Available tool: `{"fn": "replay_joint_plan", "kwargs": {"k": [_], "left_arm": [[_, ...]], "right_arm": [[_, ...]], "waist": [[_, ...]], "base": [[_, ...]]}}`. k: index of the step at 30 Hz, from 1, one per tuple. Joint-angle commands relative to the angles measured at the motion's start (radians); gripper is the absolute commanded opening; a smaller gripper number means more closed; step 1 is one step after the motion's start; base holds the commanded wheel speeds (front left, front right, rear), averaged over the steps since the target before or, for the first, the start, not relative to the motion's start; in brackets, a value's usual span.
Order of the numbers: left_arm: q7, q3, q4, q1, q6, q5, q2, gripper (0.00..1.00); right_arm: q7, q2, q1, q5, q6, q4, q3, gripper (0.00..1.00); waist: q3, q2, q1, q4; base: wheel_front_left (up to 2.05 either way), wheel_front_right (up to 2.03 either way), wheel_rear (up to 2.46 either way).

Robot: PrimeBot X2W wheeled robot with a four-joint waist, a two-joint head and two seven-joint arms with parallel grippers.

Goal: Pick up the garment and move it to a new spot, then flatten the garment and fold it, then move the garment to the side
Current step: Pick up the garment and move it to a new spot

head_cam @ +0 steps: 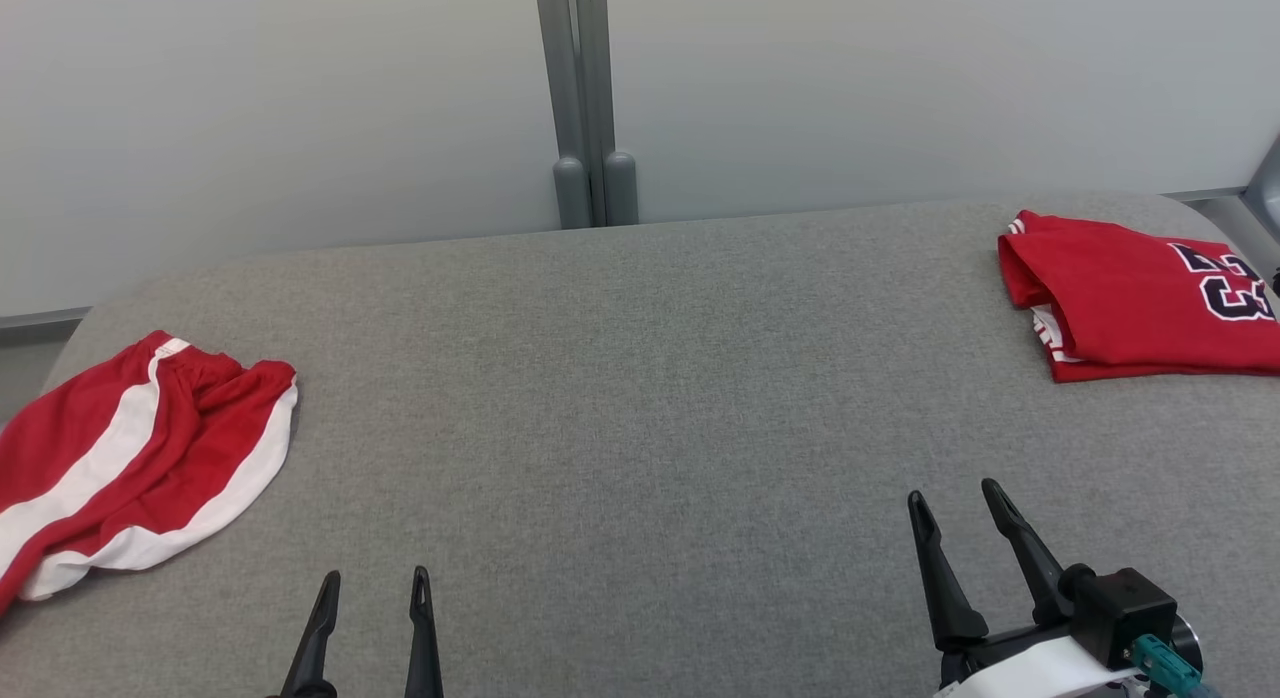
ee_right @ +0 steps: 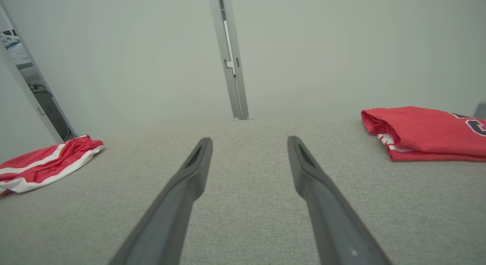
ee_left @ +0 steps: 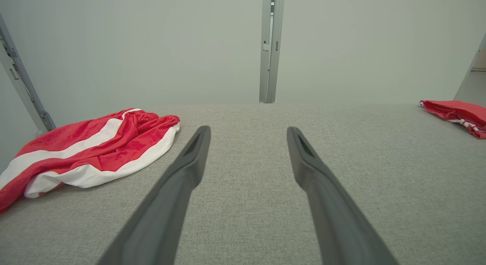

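The red shorts (head_cam: 140, 458) with white stripes lie rumpled at the left edge of the grey bench (head_cam: 640, 398), with the gathered waistband (head_cam: 222, 366) toward the far side. A folded red jersey (head_cam: 1130, 298) sits at the far right corner, well apart from them. It looks finished, so the shorts are most likely the garment to handle now.

The left jaws hover at the near edge, spread apart and holding nothing, to the right of the shorts. The right jaws hover at the near right, also spread apart and holding nothing. The pickup has not yet begun.

The left jaws are the closer pair and should probably make the reach. The waistband looks like the best hold, since the bunched cloth there gives the tips something to bite. They should come down until they press into the fabric, then close. A high lift would help, so the trailing legs clear the bench instead of dragging. The open middle of the bench gives room for flattening. The right jaws could then take the opposite end of the waistband.
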Motion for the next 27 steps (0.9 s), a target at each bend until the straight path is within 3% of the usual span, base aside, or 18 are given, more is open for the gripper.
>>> {"fn": "replay_joint_plan", "kwargs": {"k": [1,11,27], "left_arm": [[0.000,-0.001,-0.001,0.012,-0.003,0.007,0.001,1.00],[0.000,-0.003,-0.010,0.001,-0.004,0.016,0.001,1.00],[0.000,0.010,-0.035,0.031,0.008,0.027,0.001,1.00]], "right_arm": [[-0.003,-0.002,0.015,0.000,-0.002,0.002,0.002,1.00],[-0.003,0.002,0.024,0.002,-0.002,0.006,0.005,1.00],[-0.003,0.014,0.036,0.006,-0.002,0.013,0.041,1.00]], "waist": [[0.001,0.0000,0.0001,0.002],[0.008,0.0000,0.0001,0.074],[0.011,0.0000,0.0001,0.336]], "base": [[0.00,0.00,0.00],[0.00,0.00,0.00],[0.00,0.00,0.00]]}}
